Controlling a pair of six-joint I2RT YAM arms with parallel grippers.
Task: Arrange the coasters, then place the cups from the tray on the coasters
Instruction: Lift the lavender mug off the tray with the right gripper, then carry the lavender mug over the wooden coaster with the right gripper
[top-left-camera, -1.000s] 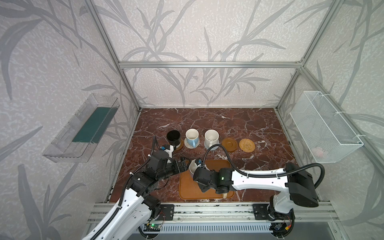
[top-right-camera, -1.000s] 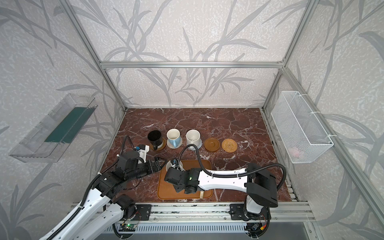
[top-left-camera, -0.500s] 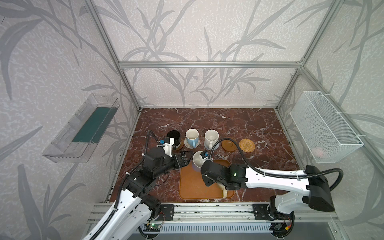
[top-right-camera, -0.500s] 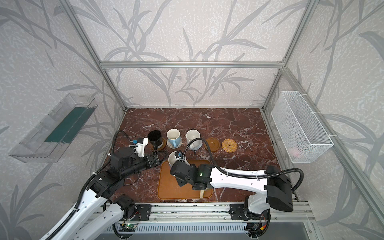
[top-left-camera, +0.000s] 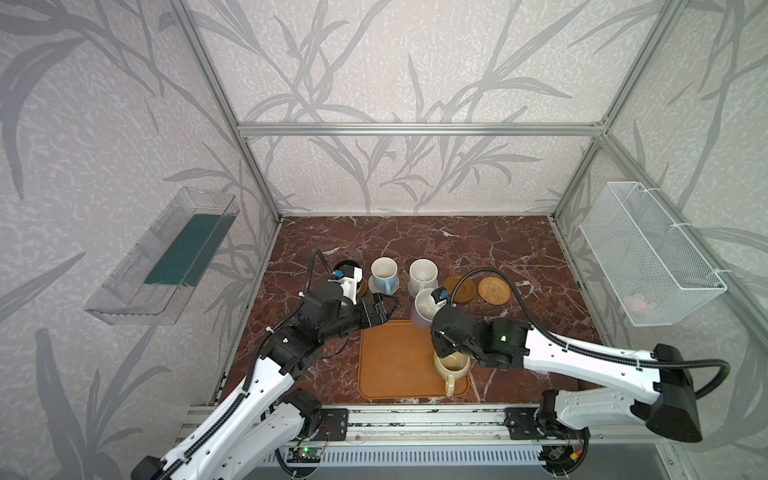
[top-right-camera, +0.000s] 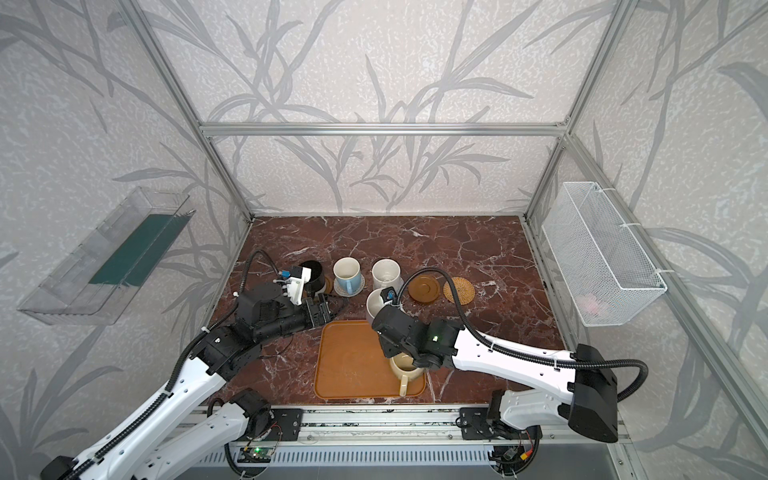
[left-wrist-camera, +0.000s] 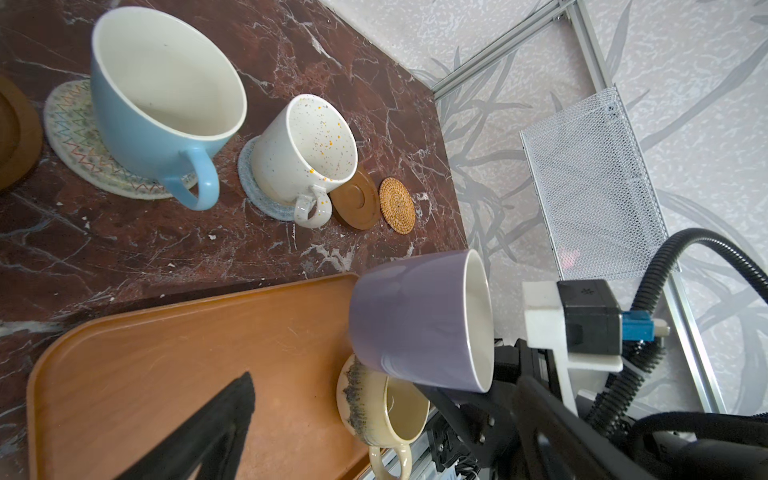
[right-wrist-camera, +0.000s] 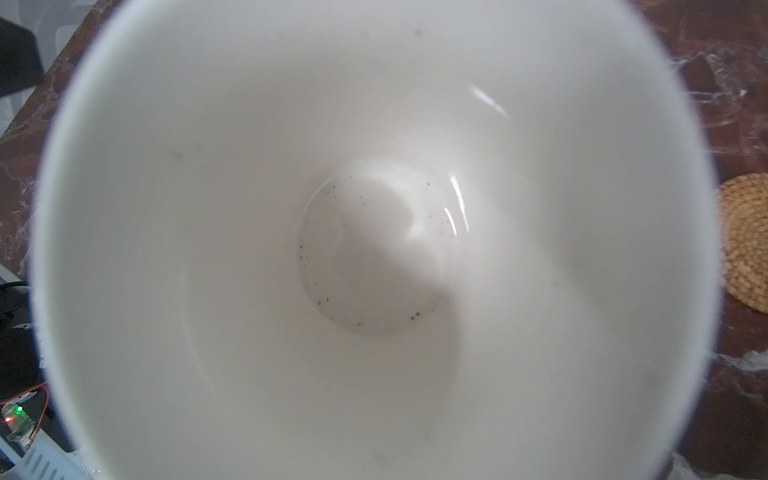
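Note:
My right gripper (top-left-camera: 432, 318) is shut on the lavender cup (top-left-camera: 423, 308), held in the air tilted over the tray's far right corner; its pale inside (right-wrist-camera: 374, 249) fills the right wrist view. The beige-yellow cup (top-left-camera: 451, 365) stands on the orange-brown tray (top-left-camera: 395, 365). Behind, the light blue cup (top-left-camera: 383, 272) sits on the cream woven coaster (left-wrist-camera: 70, 137) and the speckled white cup (top-left-camera: 423, 273) on the blue-grey coaster (left-wrist-camera: 253, 191). The black cup (top-right-camera: 312, 272) is partly hidden. A brown wooden coaster (top-left-camera: 459, 286) and the rattan coaster (top-left-camera: 493, 290) lie bare. My left gripper (top-left-camera: 384, 309) is open and holds nothing, left of the lavender cup.
A white wire basket (top-left-camera: 648, 253) hangs on the right wall and a clear plastic bin (top-left-camera: 166, 257) on the left wall. The right arm's cable (top-left-camera: 490, 274) arcs over the wooden coaster. The marble table (top-left-camera: 415, 237) runs to the back wall.
My right gripper has carried the lavender cup up from the tray's back left, back and to the right, uncovering the beige-yellow cup. The left gripper shifted slightly back and right.

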